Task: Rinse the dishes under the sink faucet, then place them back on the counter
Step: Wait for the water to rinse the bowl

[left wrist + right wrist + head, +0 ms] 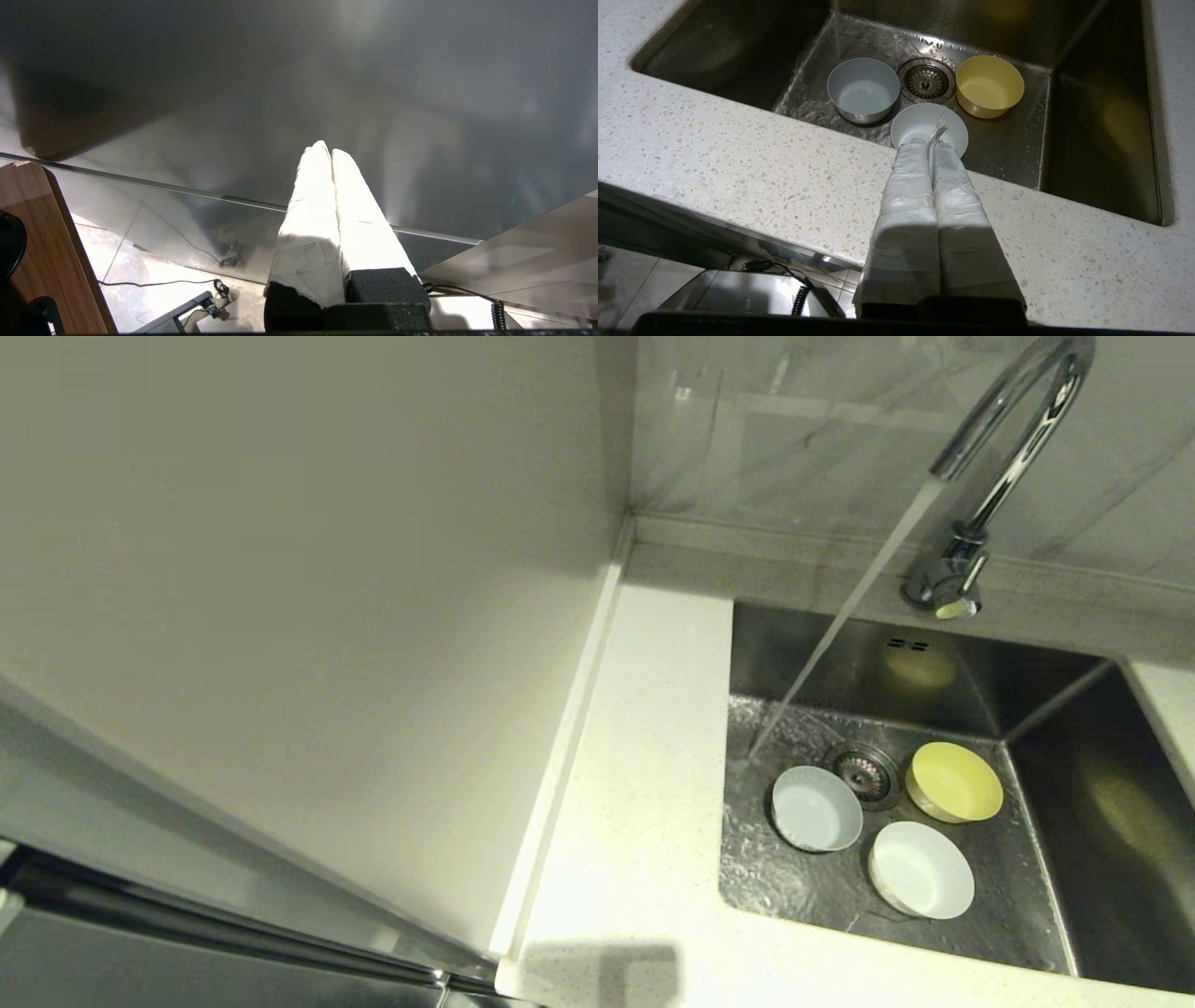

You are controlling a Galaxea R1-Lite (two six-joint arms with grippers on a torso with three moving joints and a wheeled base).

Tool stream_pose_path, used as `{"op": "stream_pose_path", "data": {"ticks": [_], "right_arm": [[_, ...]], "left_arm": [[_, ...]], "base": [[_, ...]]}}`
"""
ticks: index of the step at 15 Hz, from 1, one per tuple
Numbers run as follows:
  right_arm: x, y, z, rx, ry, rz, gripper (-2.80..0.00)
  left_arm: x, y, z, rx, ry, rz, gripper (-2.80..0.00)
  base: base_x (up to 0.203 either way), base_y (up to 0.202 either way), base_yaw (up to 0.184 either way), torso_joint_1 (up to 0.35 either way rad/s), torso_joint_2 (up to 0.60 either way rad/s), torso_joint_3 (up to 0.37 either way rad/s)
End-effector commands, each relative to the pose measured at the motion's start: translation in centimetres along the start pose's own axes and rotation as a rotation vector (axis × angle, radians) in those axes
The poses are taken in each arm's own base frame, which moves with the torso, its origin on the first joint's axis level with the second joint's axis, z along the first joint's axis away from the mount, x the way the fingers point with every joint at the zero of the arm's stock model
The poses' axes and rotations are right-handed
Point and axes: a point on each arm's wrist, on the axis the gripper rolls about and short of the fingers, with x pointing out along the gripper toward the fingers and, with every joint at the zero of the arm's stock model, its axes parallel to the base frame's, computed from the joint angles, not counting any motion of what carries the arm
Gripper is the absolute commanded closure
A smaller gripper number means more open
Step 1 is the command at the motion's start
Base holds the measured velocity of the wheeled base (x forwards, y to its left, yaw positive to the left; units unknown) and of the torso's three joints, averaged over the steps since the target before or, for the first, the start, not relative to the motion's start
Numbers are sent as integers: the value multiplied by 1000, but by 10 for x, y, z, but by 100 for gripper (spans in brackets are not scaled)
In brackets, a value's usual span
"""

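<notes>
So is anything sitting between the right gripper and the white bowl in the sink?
Nothing visible. The right gripper, shut, hangs over the counter edge, and the white bowl lies just beyond in the sink, uncovered and apart from the yellow bowl and grey-blue bowl.

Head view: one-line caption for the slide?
Faucet running into the sink; grey-blue bowl, yellow bowl and white bowl sit around the drain, none on the counter.
</notes>
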Motion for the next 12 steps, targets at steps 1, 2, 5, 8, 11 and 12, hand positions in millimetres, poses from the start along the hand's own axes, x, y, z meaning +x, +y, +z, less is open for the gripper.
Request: {"op": "stream_pose_path", "data": {"ticks": [1,2,5,8,11,12], "right_arm": [[0,0,0,-1,3,1,0],[0,0,0,-1,3,1,0],[0,0,0,-1,3,1,0],[0,0,0,0,3,1,0],[0,0,0,-1,3,1,0],[0,0,0,-1,3,1,0]], "left_arm": [[0,0,-1,0,3,0,0],[0,0,-1,0,3,-1,0],[0,0,-1,0,3,0,0],[0,0,-1,0,3,0,0],[0,0,-1,0,3,0,0],[0,0,-1,0,3,0,0]], "base": [[0,0,0,0,0,0],[0,0,0,0,0,0],[0,0,0,0,0,0],[0,0,0,0,0,0],[0,0,0,0,0,0],[0,0,0,0,0,0]]}}
